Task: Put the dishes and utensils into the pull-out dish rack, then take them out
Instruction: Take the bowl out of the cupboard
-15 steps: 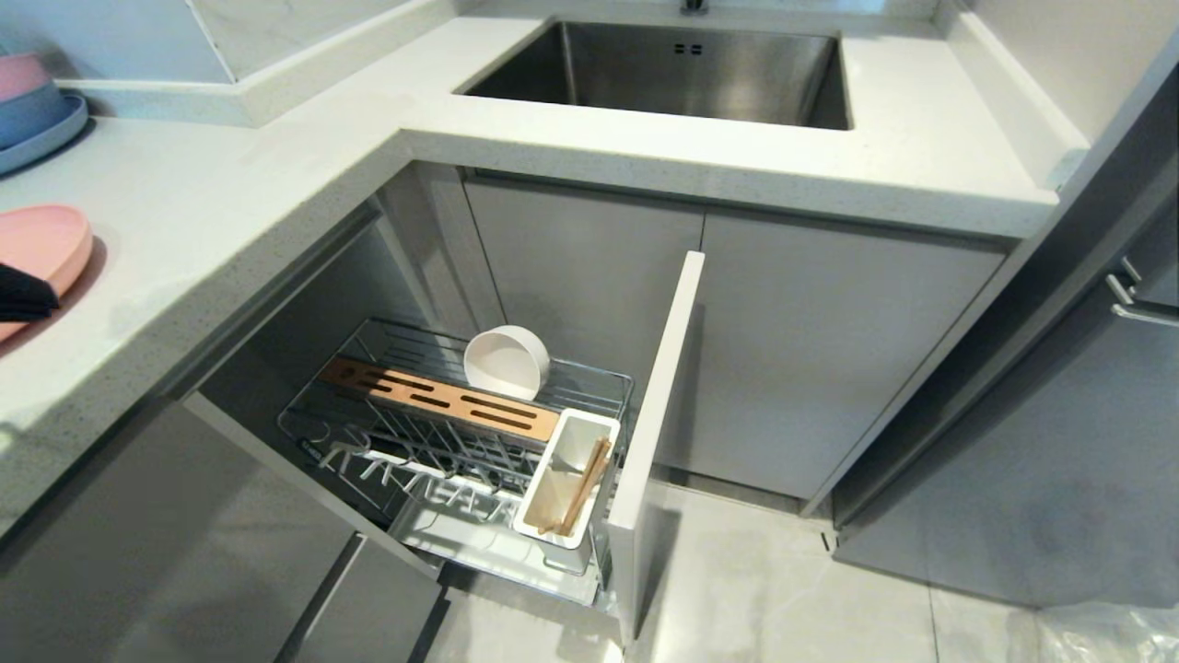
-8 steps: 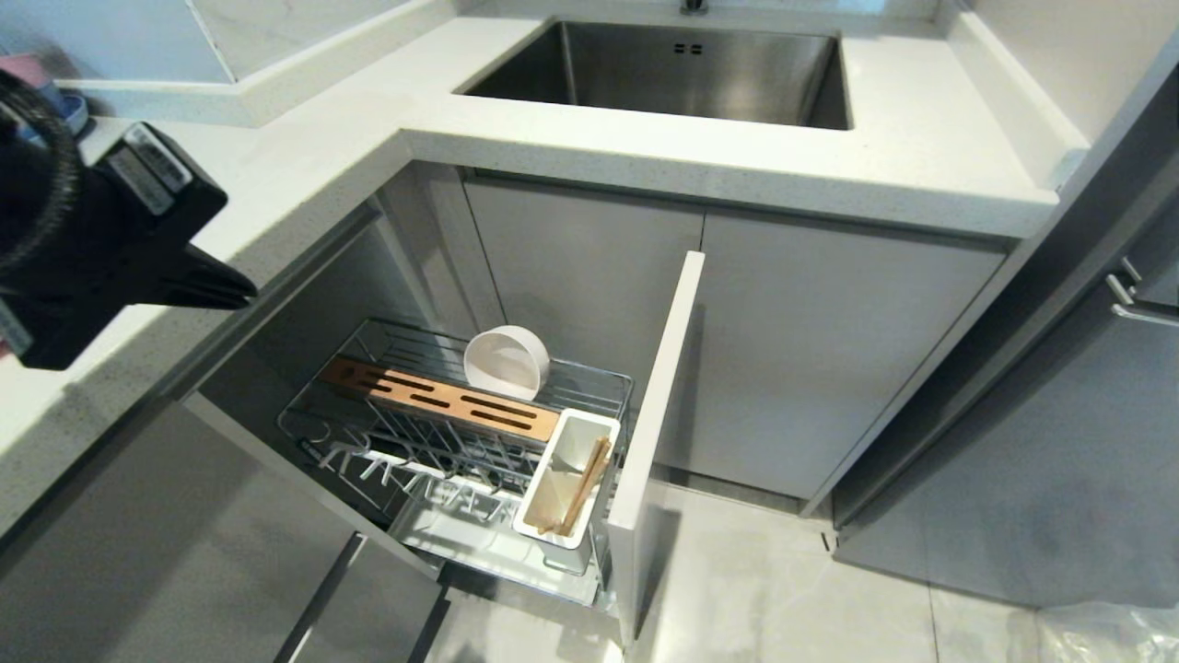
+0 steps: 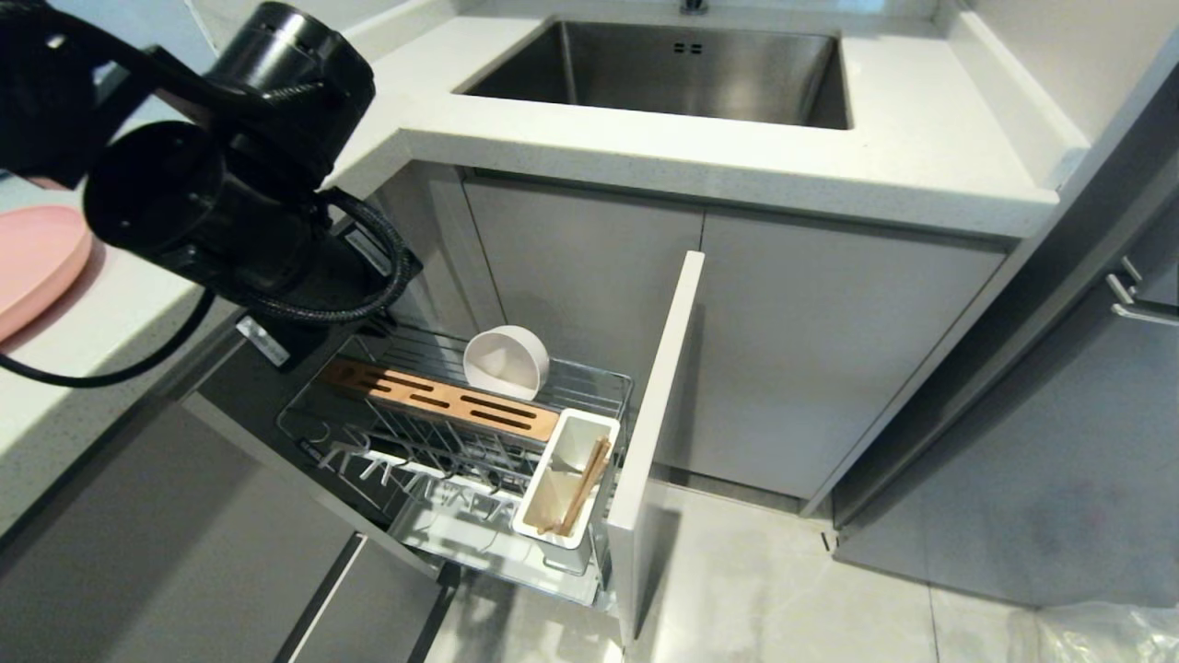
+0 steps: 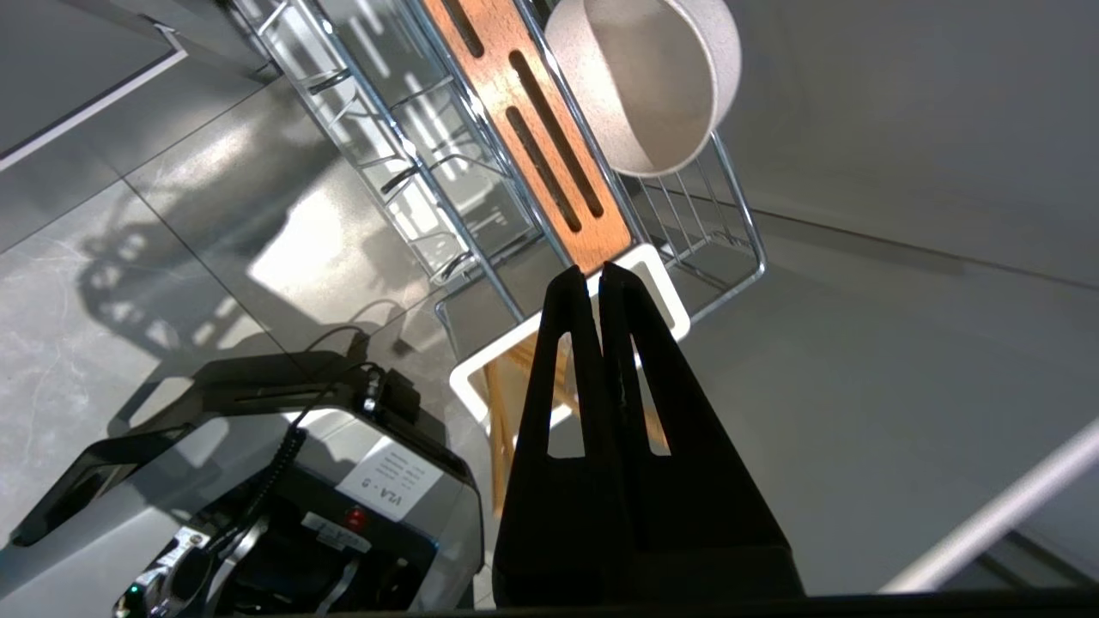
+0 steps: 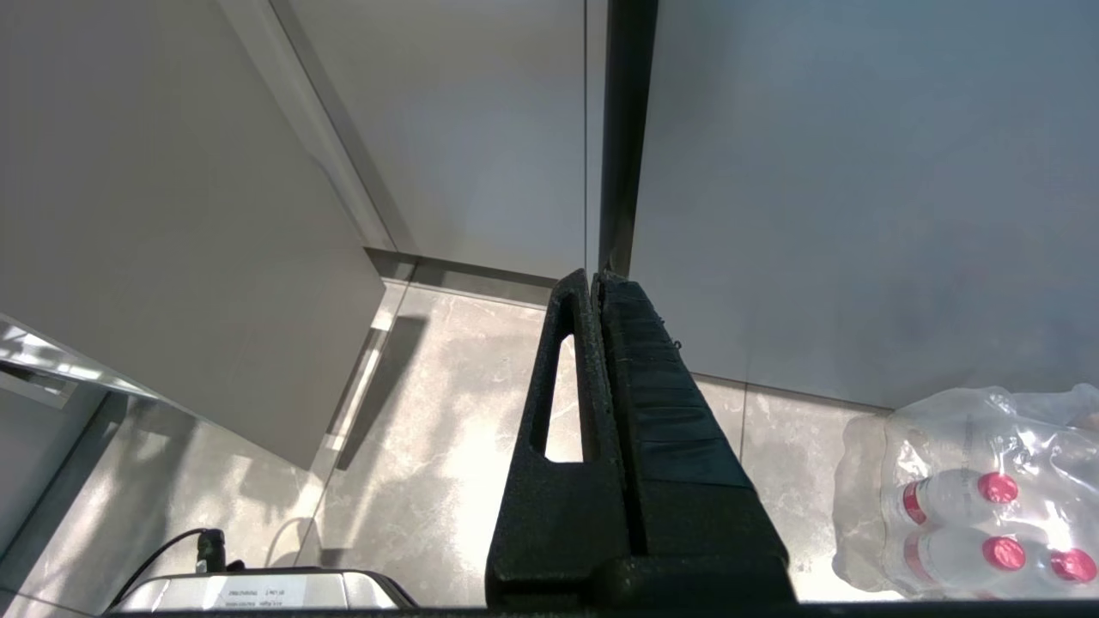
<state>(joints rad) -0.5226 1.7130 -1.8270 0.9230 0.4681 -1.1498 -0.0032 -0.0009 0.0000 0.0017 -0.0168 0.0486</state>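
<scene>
The pull-out dish rack (image 3: 603, 379) stands drawn out below the counter corner. A cream-white bowl (image 3: 507, 362) leans on its side behind the slotted wooden strip (image 3: 442, 401). Wooden chopsticks (image 3: 586, 486) stand slanted in the white caddy (image 3: 553, 539). The pink plate (image 3: 37, 258) lies on the counter at the far left. My left arm (image 3: 221, 193) hangs over the rack's left end, hiding its own fingers. In the left wrist view my left gripper (image 4: 597, 270) is shut and empty, above the caddy (image 4: 468, 378) and chopsticks (image 4: 502, 446), with the bowl (image 4: 644, 81) further off. My right gripper (image 5: 595, 276) is shut, parked above the floor.
The rack's grey front panel (image 3: 659, 396) juts out to the right of the caddy. A steel sink (image 3: 663, 69) is set in the counter behind. My base (image 4: 283, 515) stands close to the rack. A pack of water bottles (image 5: 987, 498) lies on the floor at the right.
My left arm has swung from the left edge near the pink plate to above the rack's left end. Its gripper stays shut. The bowl, chopsticks and plate have not moved.
</scene>
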